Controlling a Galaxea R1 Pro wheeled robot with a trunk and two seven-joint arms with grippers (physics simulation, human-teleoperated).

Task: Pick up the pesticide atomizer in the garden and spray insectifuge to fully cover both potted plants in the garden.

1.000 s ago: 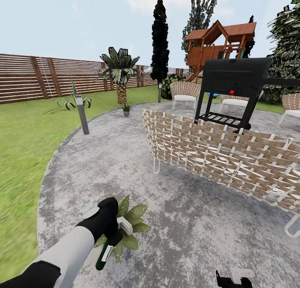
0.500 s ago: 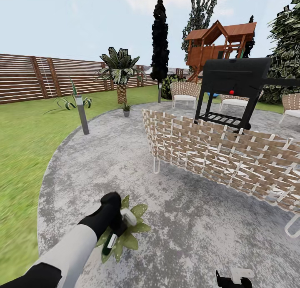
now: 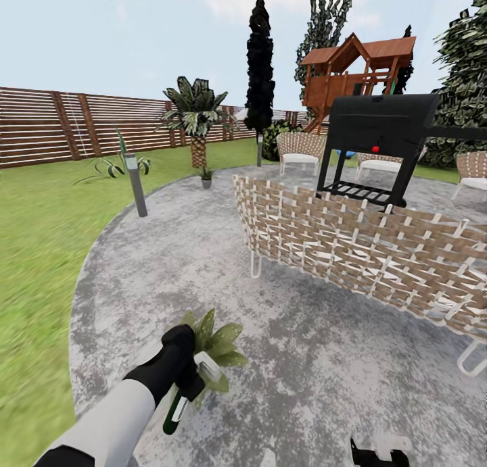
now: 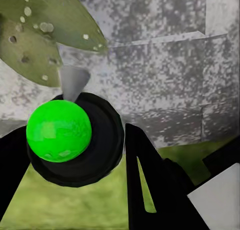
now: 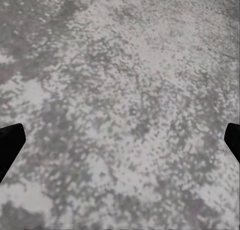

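Observation:
My left gripper (image 3: 191, 378) is shut on the pesticide atomizer (image 3: 173, 415), a slim dark-green bottle with a white band, tilted over the near potted plant (image 3: 220, 340) on the grey paving. In the left wrist view the atomizer (image 4: 59, 131) shows end-on as a bright green round in a dark ring between my black fingers (image 4: 150, 190). Just beyond it are broad leaves (image 4: 35, 30) speckled with pale spots. The second potted plant (image 3: 206, 176) stands far off at the paving's edge by the palm. My right gripper (image 3: 382, 450) hangs low and open over bare paving (image 5: 120, 140).
A woven wicker sofa (image 3: 365, 257) runs across the right half of the paved circle, with a black grill (image 3: 379, 132) behind it. A grey bollard light (image 3: 136, 185) stands at the lawn's edge, left. The slat fence (image 3: 47, 126) bounds the lawn.
The whole view has shifted a little, so the camera moved. The near plant sits higher in the picture, and the bottle in my left gripper tilted, its lower end dropping towards me.

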